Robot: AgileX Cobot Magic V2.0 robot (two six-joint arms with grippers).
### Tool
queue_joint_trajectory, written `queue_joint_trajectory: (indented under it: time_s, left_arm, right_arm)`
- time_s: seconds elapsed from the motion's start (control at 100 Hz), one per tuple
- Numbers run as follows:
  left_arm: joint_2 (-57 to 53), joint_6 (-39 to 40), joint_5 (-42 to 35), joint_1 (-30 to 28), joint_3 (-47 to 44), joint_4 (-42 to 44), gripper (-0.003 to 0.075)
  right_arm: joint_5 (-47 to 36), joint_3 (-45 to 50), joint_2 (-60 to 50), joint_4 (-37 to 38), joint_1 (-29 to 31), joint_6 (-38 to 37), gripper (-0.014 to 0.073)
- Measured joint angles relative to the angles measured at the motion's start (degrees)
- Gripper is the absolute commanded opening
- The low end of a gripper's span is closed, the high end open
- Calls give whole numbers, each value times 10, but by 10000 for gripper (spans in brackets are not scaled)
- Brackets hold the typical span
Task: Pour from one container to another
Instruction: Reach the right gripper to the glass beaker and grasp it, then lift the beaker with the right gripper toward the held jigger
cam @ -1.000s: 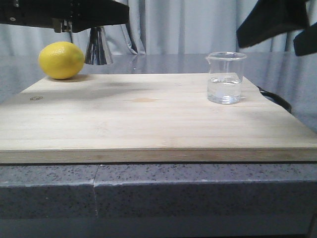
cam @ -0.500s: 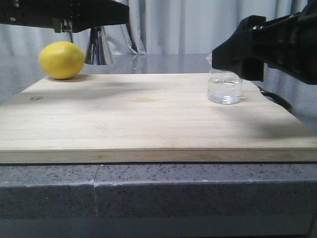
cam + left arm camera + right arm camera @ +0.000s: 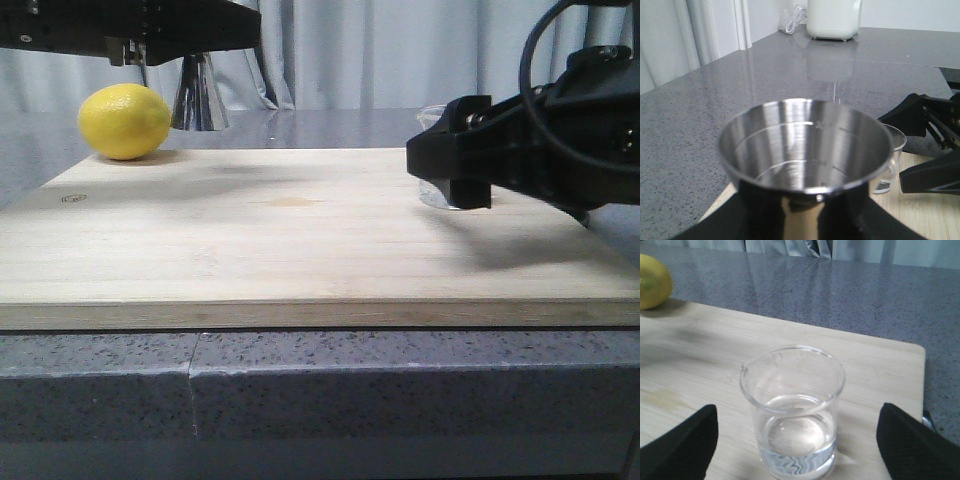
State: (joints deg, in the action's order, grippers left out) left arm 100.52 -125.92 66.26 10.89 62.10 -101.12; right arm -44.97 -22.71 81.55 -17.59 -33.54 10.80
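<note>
Beaker (image 3: 792,410) | upright on board's (image 3: 300,250) right-rear, water inside | right hand (image 3: 790,440) spread wide, fingers either side, not touching | left hand grips jigger (image 3: 807,150) | risk: off-centre closing tips beaker, spills

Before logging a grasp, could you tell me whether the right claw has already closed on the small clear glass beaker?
No, in the right wrist view the small clear glass beaker stands between the right claw's black fingers with open board showing on both sides.

Wooden board (image 3: 300,240) on grey speckled table (image 3: 300,385). Far left corner of board: yellow lemon (image 3: 124,121), steel jigger (image 3: 199,95) just behind it under the left arm. Far right: right gripper (image 3: 450,165) low over the board, largely hiding the glass beaker (image 3: 436,195); jaws' spacing unclear.
</note>
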Motion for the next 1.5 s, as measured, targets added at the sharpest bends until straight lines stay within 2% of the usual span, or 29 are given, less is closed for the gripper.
queue_joint_trajectory:
  time_s: [0.23, 0.55, 0.82, 0.94, 1.29, 1.5]
  left_arm:
    - [0, 0, 0, 0, 0, 0, 207]
    - [0, 0, 0, 0, 0, 0, 207]
    - [0, 0, 0, 0, 0, 0, 207]
    - [0, 0, 0, 0, 0, 0, 207]
    - [0, 0, 0, 0, 0, 0, 207]
    - [0, 0, 0, 0, 0, 0, 207]
  right_arm:
    - [-42, -5, 42, 6, 0, 0, 585]
    - [-48, -25, 81, 8, 0, 0, 580]
    - [-51, -25, 82, 8, 0, 0, 367]
    - [-51, -25, 82, 8, 0, 0, 324]
    - [-51, -25, 79, 8, 0, 0, 323]
    - [-37, -28, 30, 8, 0, 0, 323]
